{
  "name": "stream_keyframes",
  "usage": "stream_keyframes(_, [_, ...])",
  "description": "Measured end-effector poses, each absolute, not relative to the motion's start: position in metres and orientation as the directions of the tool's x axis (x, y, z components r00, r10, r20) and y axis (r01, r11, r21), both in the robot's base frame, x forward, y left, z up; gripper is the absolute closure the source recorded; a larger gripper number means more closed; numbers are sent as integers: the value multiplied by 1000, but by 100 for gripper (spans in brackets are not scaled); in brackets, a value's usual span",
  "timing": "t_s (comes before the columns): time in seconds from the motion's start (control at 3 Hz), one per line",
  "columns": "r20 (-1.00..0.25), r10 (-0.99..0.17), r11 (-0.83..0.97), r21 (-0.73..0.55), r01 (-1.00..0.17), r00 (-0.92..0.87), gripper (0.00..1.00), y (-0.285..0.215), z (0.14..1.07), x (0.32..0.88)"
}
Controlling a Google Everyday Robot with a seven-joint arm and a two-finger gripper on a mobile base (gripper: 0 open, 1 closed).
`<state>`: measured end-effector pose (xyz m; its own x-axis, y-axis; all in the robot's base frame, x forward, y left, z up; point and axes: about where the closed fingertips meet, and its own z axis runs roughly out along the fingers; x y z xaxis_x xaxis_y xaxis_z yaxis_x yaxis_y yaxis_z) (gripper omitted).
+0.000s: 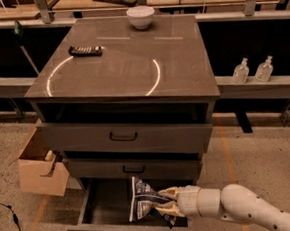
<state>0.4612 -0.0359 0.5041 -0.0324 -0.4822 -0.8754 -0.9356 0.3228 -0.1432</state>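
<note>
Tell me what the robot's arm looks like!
The arm is smooth, rounded and off-white, like a fat tube, with small dark dots along it and a ring-shaped joint. Its end effector, over the open bottom grey drawer at the blue-and-white crinkly snack bag, has pale tan fingers.

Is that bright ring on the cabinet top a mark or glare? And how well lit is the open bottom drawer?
Camera view: the ring looks like lamp glare on the glossy cabinet top; camera view: the bottom drawer is shadowed, yet the gripper inside it visibly clamps the snack bag.
</note>
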Motion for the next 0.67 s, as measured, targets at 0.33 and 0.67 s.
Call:
stream_keyframes(0.33, [-877,-479,269,-124,-955,-22,100,-35,506,443])
stream_keyframes(0.67, [-894,-448,280,-127,-952,-13,100,-36,518,450])
